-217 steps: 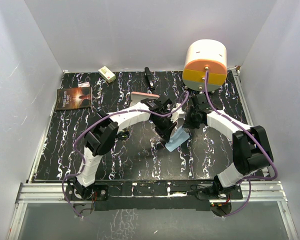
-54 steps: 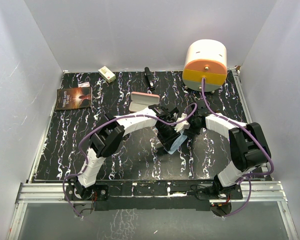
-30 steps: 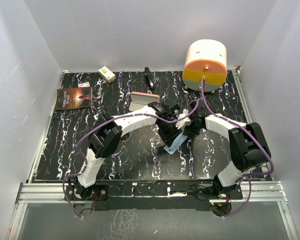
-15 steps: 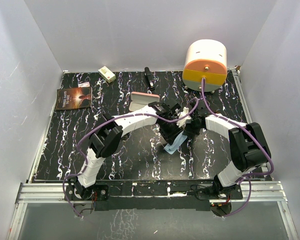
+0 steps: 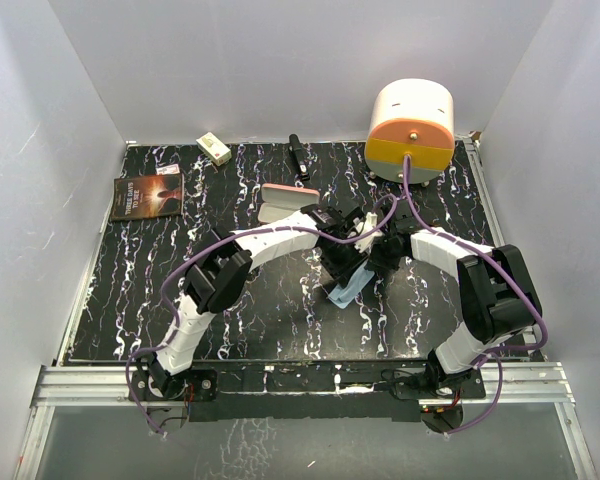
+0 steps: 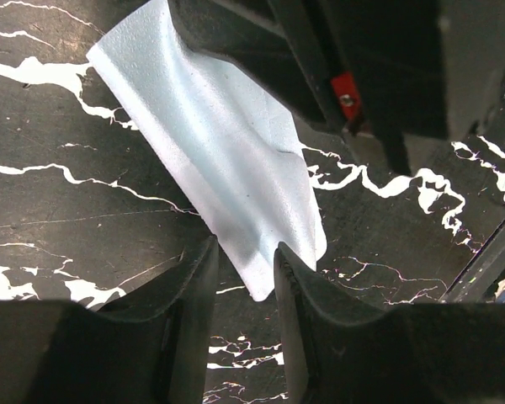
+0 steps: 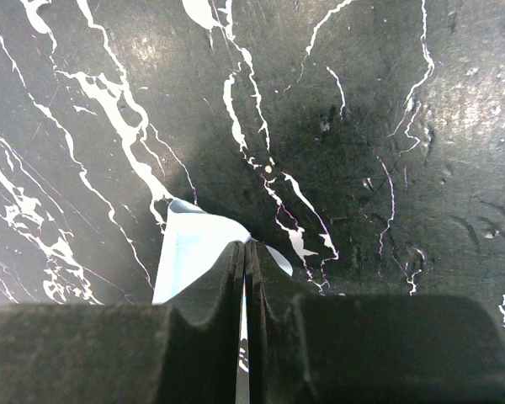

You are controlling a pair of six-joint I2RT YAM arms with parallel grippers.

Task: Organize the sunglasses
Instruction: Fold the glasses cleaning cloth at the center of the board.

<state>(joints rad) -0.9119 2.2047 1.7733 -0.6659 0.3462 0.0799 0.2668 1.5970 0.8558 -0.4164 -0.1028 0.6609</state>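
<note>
The two arms rise from the near edge of the black, white-veined table [image 5: 130, 300] and bend inward to meet just to the 3 o'clock side of its middle. On the 6 o'clock side of that meeting point lies a light blue cloth [image 5: 348, 291], its far end hidden under the claws.

The right claw [image 7: 244, 246] is closed, its fingers pressed together with a fold of the cloth pinched between the tips. In its own camera the fabric peaks up to them from the 9 o'clock side.

The left claw [image 6: 246, 252] is partly open, with a narrow gap between its fingers. The lower corner of the cloth lies in that gap, but whether the fingers touch the fabric cannot be told. In the left wrist view the creased cloth runs up toward 11 o'clock, its right edge passing behind the dark body of the other claw.

The sunglasses cannot be made out in any view, and the crowded claws hide the patch of table beneath them.

Beyond the claws, at about 11 o'clock from them, sits a pink case [image 5: 290, 192], just beside the left arm. Farther left, at the table's 10 o'clock, lies a book [image 5: 146, 195]. Along the far edge stand a small cream box [image 5: 214, 150] at 11 o'clock, a slim black object [image 5: 298, 158] at 12, and a round white and orange appliance [image 5: 411, 125] at 1 o'clock.
</note>
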